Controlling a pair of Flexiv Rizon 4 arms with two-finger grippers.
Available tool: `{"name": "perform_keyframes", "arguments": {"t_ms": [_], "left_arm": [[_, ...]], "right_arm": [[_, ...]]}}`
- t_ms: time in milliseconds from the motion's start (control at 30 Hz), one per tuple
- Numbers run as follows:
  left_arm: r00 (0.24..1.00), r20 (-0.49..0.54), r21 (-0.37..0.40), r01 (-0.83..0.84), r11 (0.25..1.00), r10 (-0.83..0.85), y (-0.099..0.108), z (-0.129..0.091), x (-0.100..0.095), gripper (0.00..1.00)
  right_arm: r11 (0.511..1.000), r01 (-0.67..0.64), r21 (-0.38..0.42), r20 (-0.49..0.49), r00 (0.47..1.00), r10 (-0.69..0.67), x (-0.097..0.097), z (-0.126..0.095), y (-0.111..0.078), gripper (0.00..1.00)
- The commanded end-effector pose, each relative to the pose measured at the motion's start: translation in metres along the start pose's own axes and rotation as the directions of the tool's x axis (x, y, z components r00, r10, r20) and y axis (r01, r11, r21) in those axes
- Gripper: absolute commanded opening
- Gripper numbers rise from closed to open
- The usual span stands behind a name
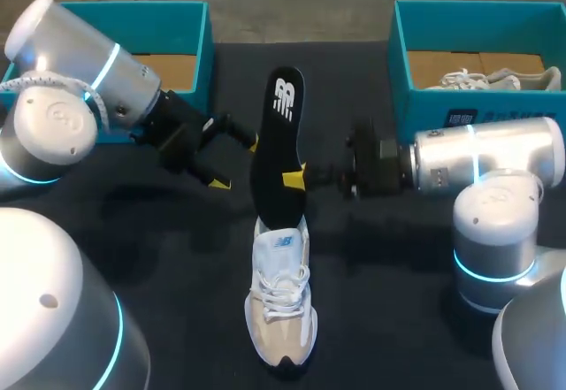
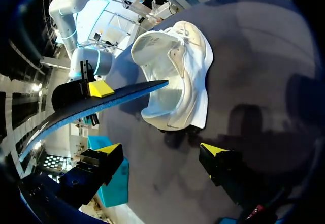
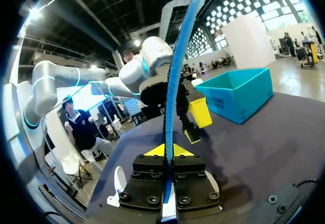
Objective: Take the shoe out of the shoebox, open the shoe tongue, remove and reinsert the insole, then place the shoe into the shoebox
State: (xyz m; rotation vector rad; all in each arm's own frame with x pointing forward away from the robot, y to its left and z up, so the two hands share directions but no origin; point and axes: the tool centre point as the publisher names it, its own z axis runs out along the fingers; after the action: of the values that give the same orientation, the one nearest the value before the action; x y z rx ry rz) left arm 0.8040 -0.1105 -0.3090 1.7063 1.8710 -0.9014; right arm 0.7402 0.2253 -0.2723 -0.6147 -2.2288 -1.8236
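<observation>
Insole [image 1: 276, 133] is the thing in your grasp: a long, thin, rounded strip, matt black on its upper face with a white mark near the far end. Its edge and underside are blue where your wrist views catch it side-on, slightly bowed. Your right gripper [image 1: 294, 179] has its yellow-tipped fingers drawn close together, pinching the insole's right edge from both faces. In the right wrist view the strip rises edge-on straight out from between the two tips.

The insole's near end reaches the mouth of the shoe [image 1: 281, 306]; you cannot tell whether it sits inside. The shoe is a soft trainer in white and beige panels with white laces and a dark sole at the toe. It stands upright on the black cloth of the table [image 1: 195, 319], outside both boxes, with its toe toward you.

Your left gripper [image 1: 232, 162] hangs just left of the insole with its fingers spread wide and nothing between them. One yellow tip is close to the insole's left edge, and contact cannot be judged.

At the far left corner stands the left shoebox [image 1: 177, 14], of teal card with a brown floor. The right shoebox [image 1: 416, 98], its match, is at the far right with a second pale shoe [image 1: 491, 79] lying in it
</observation>
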Motion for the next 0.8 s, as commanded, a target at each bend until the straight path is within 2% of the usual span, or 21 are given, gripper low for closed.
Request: {"name": "perform_keyframes", "arguments": {"t_ms": [33,333,567,800], "left_arm": [[1.000,-0.003,-0.004,0.000,1.000,0.000,-0.001,0.000,0.000,1.00],[1.000,-0.003,-0.004,-0.001,1.000,0.001,-0.001,0.000,0.000,1.00],[0.991,0.064,0.087,0.108,0.990,-0.114,0.001,0.003,0.006,1.00],[0.992,0.051,0.112,0.109,0.988,-0.115,0.009,0.005,0.004,1.00]], "right_arm": [[1.000,0.000,0.001,0.004,1.000,0.000,0.001,0.000,0.000,0.00],[0.999,-0.013,0.040,0.016,1.000,0.012,-0.001,0.007,-0.001,0.00],[0.997,-0.022,0.069,-0.011,1.000,0.022,0.000,0.010,-0.006,0.00],[0.996,-0.008,0.090,-0.025,1.000,0.010,-0.001,0.014,-0.011,0.00]]}}
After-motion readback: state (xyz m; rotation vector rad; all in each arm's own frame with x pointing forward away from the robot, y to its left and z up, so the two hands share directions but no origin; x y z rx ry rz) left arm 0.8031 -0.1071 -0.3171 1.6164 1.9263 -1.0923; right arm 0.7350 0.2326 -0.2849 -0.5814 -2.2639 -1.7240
